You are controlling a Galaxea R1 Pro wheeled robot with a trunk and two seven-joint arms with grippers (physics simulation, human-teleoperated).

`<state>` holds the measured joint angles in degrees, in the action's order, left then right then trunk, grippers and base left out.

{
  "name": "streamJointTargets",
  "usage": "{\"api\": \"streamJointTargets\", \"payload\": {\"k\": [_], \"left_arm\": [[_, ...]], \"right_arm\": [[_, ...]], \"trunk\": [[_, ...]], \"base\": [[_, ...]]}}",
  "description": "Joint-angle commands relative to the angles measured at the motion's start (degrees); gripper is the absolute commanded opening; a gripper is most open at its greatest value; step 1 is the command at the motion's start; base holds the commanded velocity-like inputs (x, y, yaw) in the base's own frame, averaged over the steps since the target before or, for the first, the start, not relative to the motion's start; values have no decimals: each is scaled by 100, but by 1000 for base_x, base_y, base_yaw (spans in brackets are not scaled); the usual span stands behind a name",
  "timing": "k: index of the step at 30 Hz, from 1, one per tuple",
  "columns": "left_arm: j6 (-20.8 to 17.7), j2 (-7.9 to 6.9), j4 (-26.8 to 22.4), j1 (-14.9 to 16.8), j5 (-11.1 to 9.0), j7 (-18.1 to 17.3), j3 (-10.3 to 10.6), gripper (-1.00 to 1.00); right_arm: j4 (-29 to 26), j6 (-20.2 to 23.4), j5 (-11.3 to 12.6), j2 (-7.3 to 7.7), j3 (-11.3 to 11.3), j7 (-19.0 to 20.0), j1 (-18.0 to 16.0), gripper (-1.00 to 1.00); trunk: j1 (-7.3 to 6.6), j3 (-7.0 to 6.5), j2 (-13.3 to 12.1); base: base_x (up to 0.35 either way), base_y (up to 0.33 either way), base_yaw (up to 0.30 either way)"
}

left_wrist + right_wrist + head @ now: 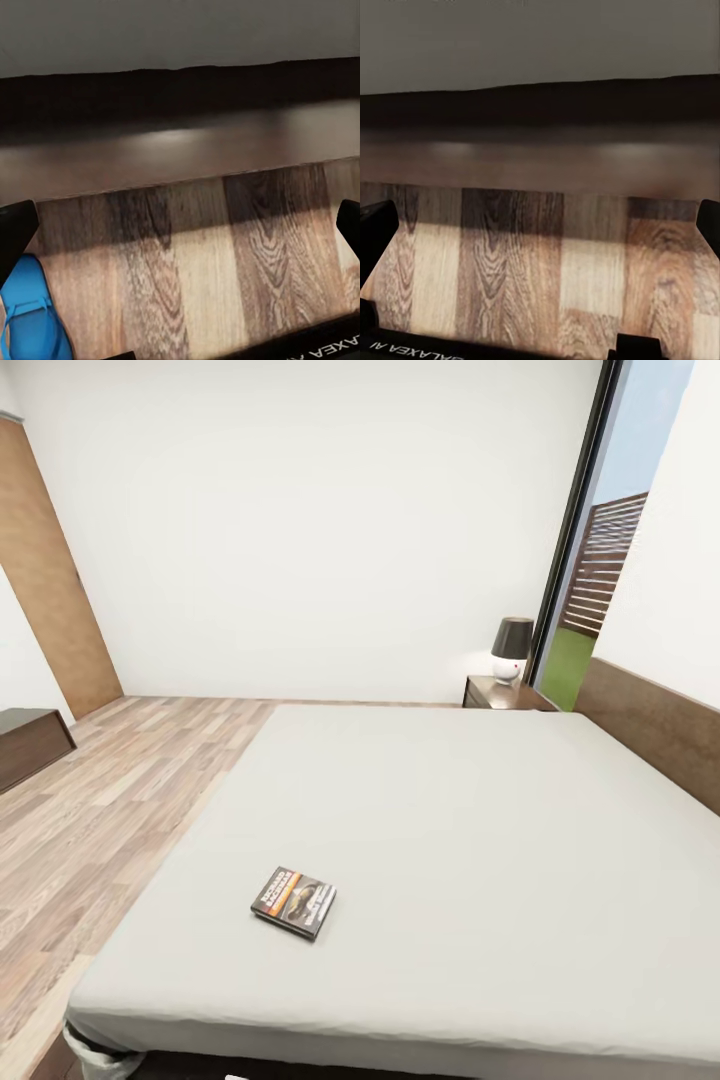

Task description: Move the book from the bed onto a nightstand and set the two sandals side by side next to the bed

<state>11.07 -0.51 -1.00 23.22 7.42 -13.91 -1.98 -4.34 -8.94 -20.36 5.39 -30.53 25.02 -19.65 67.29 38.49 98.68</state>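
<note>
The book (293, 901), dark with an orange band, lies flat on the pale mattress of the bed (470, 810), close to its near left corner. The nightstand (505, 695) stands at the far side of the bed beside the headboard (650, 735). A blue sandal (30, 315) lies on the plank floor by the left gripper's finger. The left gripper (180, 229) hangs open low over the floor, facing the bed's dark frame (180, 97). My right gripper (540, 229) is also open over bare planks, facing the same dark frame (540, 105).
A lamp with a dark shade (511, 648) sits on the nightstand. A tall window (600, 560) stands behind it. A low dark dresser (30, 745) and a wooden door (50, 580) are at the left. Wood floor (120, 790) runs along the bed's left side.
</note>
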Motion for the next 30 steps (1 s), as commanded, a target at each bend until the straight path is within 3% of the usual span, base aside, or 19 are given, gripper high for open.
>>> {"api": "streamJointTargets", "payload": {"k": [1, 7, 13, 30], "left_arm": [[26, -1, 4, 2, 57, -3, -27, 100], [26, -1, 4, 7, 57, 2, -27, 100], [26, -1, 4, 5, 57, -2, -23, 100], [19, 7, 4, 5, 57, 2, -21, 100]], "right_arm": [[4, -21, -56, 0, -50, 18, -4, 100], [4, -20, -58, -2, -50, 12, -4, 100], [4, -26, -63, -3, -50, 4, -4, 100], [4, -29, -59, -3, -49, -5, -4, 100]], "trunk": [[22, 24, 44], [154, 131, 285], [154, 131, 285], [-220, -174, -397]], "base": [[0, 0, 0], [0, 0, 0], [0, 0, 0], [0, 0, 0]]}}
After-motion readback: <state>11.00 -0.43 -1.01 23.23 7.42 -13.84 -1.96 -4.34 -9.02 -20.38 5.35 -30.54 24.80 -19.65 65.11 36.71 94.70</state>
